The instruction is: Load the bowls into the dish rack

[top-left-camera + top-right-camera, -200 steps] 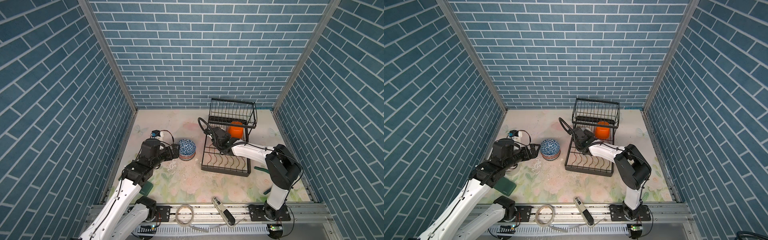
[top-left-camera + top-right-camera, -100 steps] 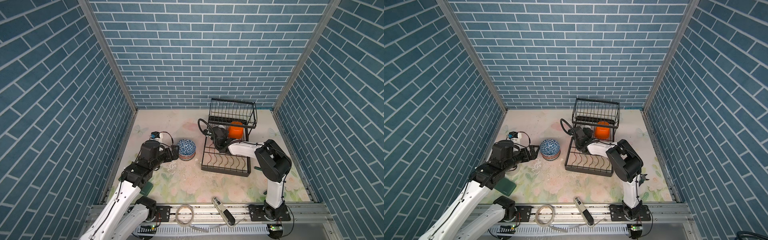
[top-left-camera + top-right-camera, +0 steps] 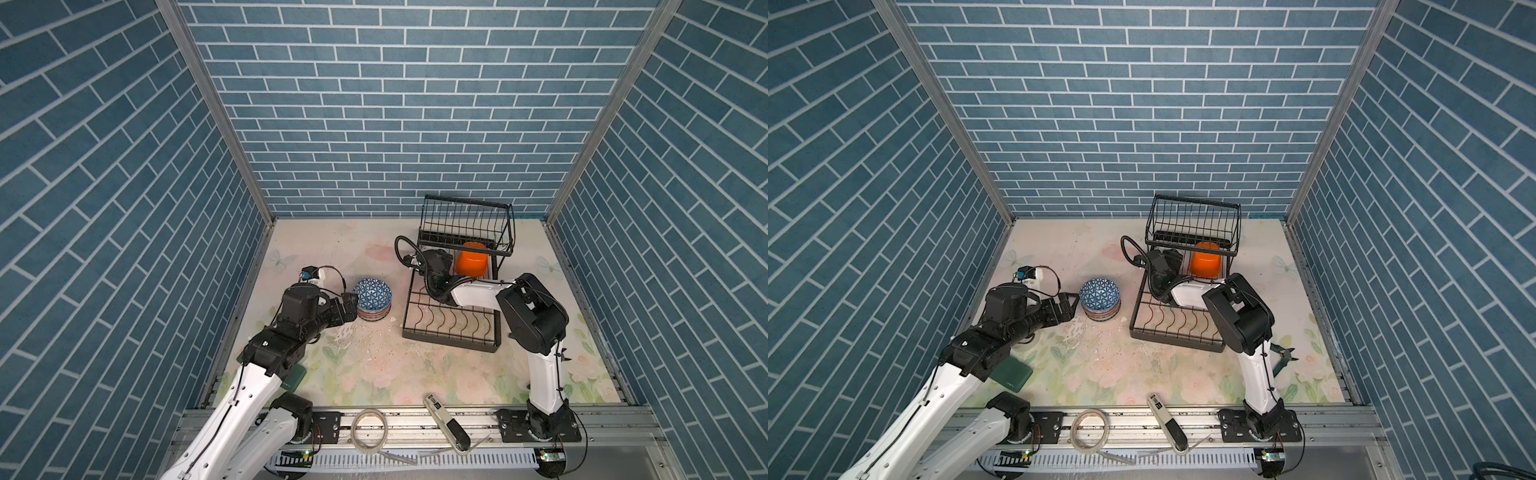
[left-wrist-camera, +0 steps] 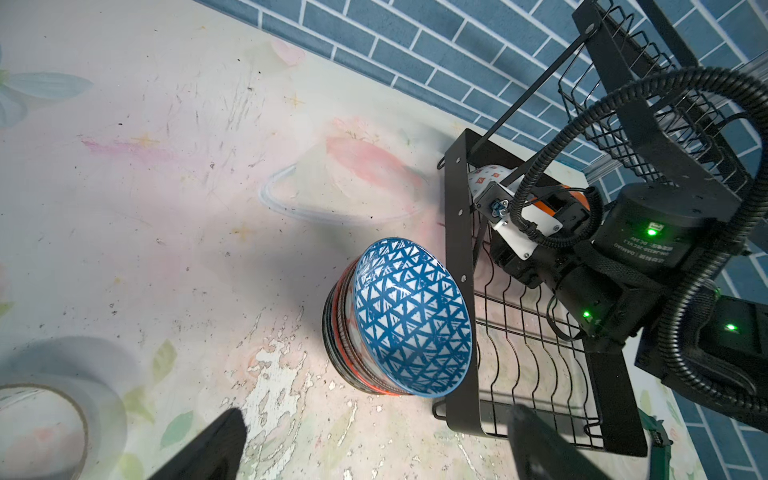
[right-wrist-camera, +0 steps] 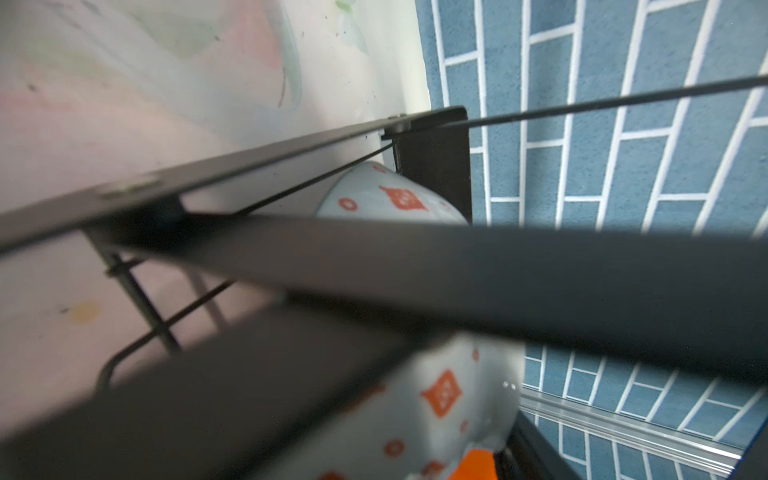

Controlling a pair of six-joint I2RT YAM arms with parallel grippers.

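Several bowls [image 3: 372, 296] sit nested in one stack on the table [image 3: 374, 374], just left of the dish rack [image 3: 451, 340]. Only the top one, blue with white triangles, shows fully. The red-brown and dark rims under it are packed too tightly to count.

Beside that stack the left gripper [image 4: 374, 453] hovers with its jaws spread wide and nothing between them. The left wrist view cuts its fingers [image 4: 212, 449] off at the frame edge.

Reaching into the rack's lower tier, the right gripper [image 3: 436, 262] has its tips hidden under the upper basket [image 3: 465, 220]. In the right wrist view, blurred dark fingers flank a pale bowl [image 5: 440, 395] with orange-red marks and appear clamped on it. A dark bar crosses in front, and it cannot be told whether the pale surface above it is the same bowl.

An orange bowl [image 3: 471, 262] stands on edge in that lower tier, beside the gripper. A green object [image 3: 1013, 374] lies half covered by the left arm.
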